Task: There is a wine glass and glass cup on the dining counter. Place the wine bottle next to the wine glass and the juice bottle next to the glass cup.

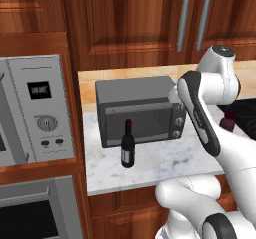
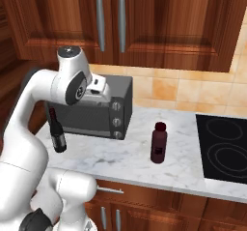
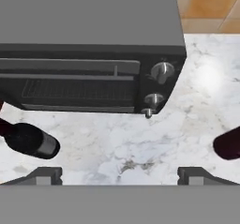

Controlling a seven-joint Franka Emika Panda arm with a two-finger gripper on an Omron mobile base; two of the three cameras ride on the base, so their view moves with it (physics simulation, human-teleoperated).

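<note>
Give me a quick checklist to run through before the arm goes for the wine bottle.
1. Wine bottle upright on the counter: ok.
2. Room around it, standing in front of the toaster oven without touching: ok.
3. Gripper open and empty: ok.
4. Gripper lined up over the bottle: not ok, bottle sits far left in the hand view.
5. Juice bottle clear of the path: ok, well off to the right.

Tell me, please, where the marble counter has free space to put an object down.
The marble counter is bare between the juice bottle and the cooktop, and along its front edge between the wine bottle and the juice bottle. It is crowded at the back left, where the toaster oven stands behind the wine bottle.
</note>
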